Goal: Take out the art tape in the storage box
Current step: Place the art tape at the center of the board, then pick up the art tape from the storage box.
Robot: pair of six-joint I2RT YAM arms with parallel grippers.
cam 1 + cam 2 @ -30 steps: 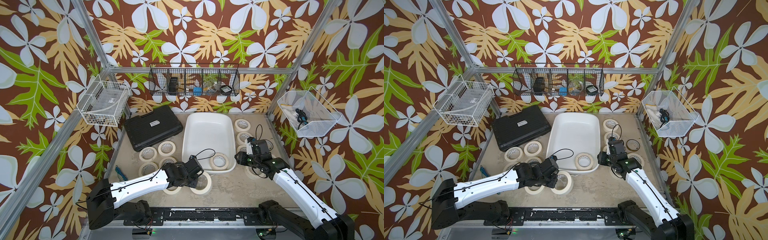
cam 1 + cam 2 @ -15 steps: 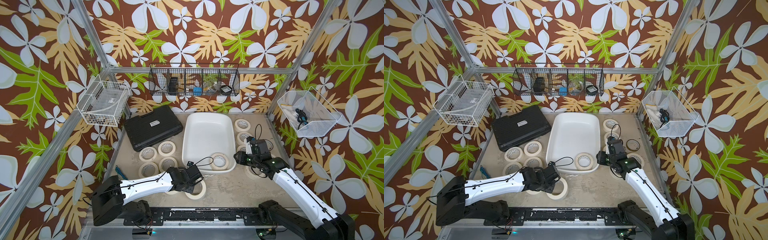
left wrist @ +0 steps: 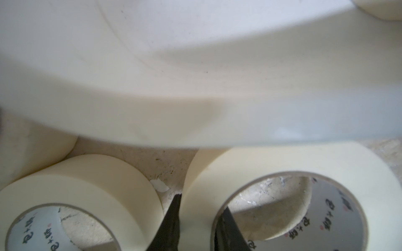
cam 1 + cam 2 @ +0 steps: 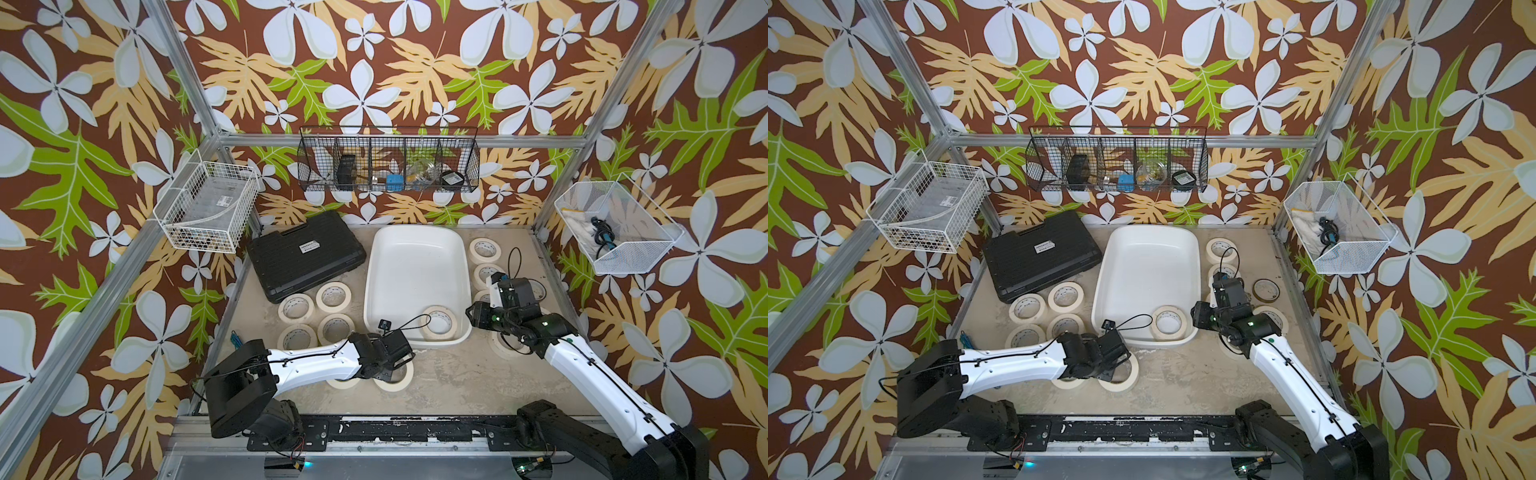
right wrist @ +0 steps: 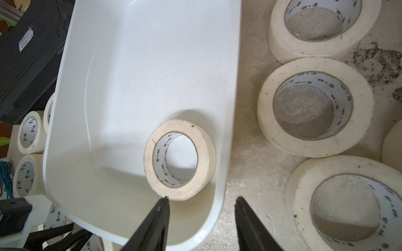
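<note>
The cream masking-tape roll (image 4: 436, 321) in the white plastic tub (image 4: 415, 257) lay at nine o'clock of the nearer, half-spread right gripper (image 5: 201, 198). The left gripper (image 3: 199, 221) pinched another roll (image 3: 282, 165).

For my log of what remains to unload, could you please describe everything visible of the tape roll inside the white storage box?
The tape roll is a cream masking-tape ring, its white core printed with small dark characters and its top face smudged. It lies flat on the floor of the storage box, alone, in the near corner toward the right arm. The open right gripper hovers at its edge; contact is unclear.
</note>
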